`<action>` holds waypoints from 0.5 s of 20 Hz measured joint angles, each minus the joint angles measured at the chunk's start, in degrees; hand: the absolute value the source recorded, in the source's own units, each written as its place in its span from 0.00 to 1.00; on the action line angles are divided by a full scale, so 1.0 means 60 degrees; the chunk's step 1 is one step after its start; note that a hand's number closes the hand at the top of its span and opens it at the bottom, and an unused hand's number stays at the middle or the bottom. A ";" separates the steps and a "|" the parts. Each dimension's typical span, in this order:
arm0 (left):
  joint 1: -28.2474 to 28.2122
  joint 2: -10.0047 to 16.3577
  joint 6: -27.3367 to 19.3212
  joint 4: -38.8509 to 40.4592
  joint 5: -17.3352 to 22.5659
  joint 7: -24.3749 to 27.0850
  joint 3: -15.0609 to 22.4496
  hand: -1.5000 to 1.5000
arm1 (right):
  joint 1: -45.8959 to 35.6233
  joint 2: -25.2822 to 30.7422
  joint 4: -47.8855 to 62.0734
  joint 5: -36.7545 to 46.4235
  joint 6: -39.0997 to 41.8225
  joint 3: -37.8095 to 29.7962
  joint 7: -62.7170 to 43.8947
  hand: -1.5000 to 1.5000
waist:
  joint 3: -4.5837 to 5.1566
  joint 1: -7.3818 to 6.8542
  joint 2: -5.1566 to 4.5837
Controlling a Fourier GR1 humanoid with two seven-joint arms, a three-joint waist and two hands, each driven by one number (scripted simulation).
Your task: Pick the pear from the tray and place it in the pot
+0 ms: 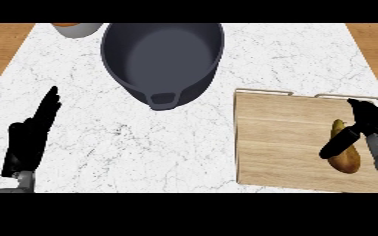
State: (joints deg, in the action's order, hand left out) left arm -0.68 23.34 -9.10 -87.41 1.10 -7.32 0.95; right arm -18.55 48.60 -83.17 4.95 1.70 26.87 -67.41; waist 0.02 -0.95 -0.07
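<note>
Tray point(280, 140): right hand point(361, 116) round pear point(347, 161)

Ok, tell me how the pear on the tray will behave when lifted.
The pear lies on its side on the flat tray, so it could roll if nudged. Its tapering, rounded shape may slip from the right hand.

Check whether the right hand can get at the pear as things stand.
Likely yes: the right hand hangs right over the pear on the tray, partly covering it, and nothing stands between them.
</note>
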 measured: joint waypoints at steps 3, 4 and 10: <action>-0.0123 0.0001 0.0087 -0.0084 0.0003 0.0002 -0.0093 0.50 | 0.0002 -0.0208 0.0321 0.0209 0.0087 -0.0016 0.0126 0.00 | 0.0003 0.0042 0.0008; -0.0194 -0.0046 0.0100 -0.0037 -0.0018 0.0112 -0.0107 0.50 | -0.0027 -0.0242 0.0548 0.0257 0.0112 -0.0098 0.0247 0.00 | 0.0000 0.0047 0.0006; -0.0141 -0.0186 0.0193 0.0072 -0.0131 0.0096 -0.0246 0.50 | -0.0071 -0.0774 0.1373 0.0681 0.0229 -0.0348 0.0558 0.00 | 0.0007 0.0089 0.0014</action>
State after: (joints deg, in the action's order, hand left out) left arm -1.53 22.23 -7.94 -86.98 0.31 -6.75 -0.53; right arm -18.98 43.96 -74.93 9.04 3.08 24.78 -64.06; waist 0.06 -0.42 0.01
